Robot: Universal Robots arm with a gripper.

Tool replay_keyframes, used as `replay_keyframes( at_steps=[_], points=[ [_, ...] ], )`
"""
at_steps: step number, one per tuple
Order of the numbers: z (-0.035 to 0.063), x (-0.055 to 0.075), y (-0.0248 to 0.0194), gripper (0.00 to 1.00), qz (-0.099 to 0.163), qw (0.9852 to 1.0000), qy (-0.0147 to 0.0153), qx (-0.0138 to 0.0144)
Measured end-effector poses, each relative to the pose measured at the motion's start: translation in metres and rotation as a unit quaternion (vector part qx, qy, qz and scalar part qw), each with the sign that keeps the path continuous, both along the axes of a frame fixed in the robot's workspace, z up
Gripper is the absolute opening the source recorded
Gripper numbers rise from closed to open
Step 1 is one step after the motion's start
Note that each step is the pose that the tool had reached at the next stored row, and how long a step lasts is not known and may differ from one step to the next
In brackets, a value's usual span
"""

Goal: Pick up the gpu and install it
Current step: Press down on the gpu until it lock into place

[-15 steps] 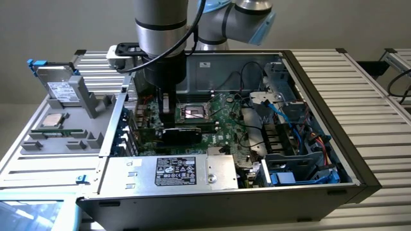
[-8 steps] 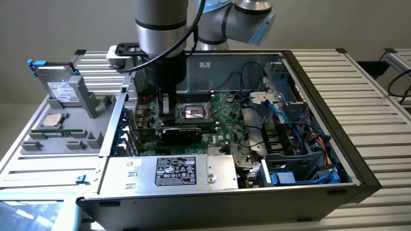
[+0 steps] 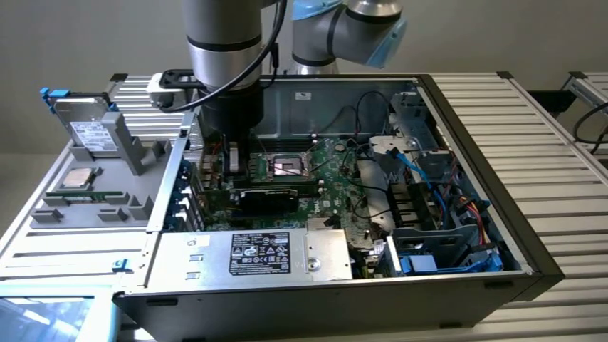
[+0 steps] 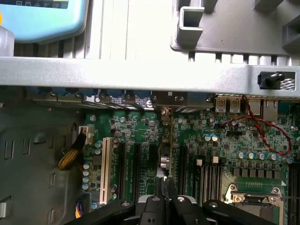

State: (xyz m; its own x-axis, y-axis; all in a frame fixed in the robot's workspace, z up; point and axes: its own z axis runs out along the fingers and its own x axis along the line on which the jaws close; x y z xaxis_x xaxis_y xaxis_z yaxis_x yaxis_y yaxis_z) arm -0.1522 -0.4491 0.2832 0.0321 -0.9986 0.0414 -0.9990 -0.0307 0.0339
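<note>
In the exterior view, the dark gripper (image 3: 249, 153) at the end of the silver arm is down inside the open grey computer case (image 3: 456, 285), above the green motherboard (image 3: 328, 178). Just below its fingers stands the gpu (image 3: 270, 197), a flat card with black cooler shroud, upright on the motherboard. In the wrist view, the black fingers (image 4: 169, 191) are clenched on the thin upper edge of the gpu (image 4: 165, 157), which stands edge-on between the black expansion slots (image 4: 136, 168), its end touching the rear wall of the case.
</note>
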Motion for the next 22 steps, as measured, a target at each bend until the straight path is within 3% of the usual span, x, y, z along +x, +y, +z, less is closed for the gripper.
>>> replay_keyframes(
  at_steps=[3, 8, 13, 18, 22],
  points=[
    [-0.0037, -0.001, 0.0025, 0.12, -0.001, 1.0, -0.0009, -0.0007],
    [-0.0076, -0.005, 0.0049, 0.12, -0.001, 1.0, -0.0031, -0.0048],
    [-0.0092, -0.006, 0.0074, 0.12, -0.002, 1.0, -0.0053, -0.0069],
    [-0.0117, -0.007, 0.0077, 0.12, -0.003, 0.9999, -0.0084, -0.0086],
    [-0.0147, -0.007, 0.0077, 0.12, -0.004, 0.9999, -0.0092, -0.0094]
  ],
)
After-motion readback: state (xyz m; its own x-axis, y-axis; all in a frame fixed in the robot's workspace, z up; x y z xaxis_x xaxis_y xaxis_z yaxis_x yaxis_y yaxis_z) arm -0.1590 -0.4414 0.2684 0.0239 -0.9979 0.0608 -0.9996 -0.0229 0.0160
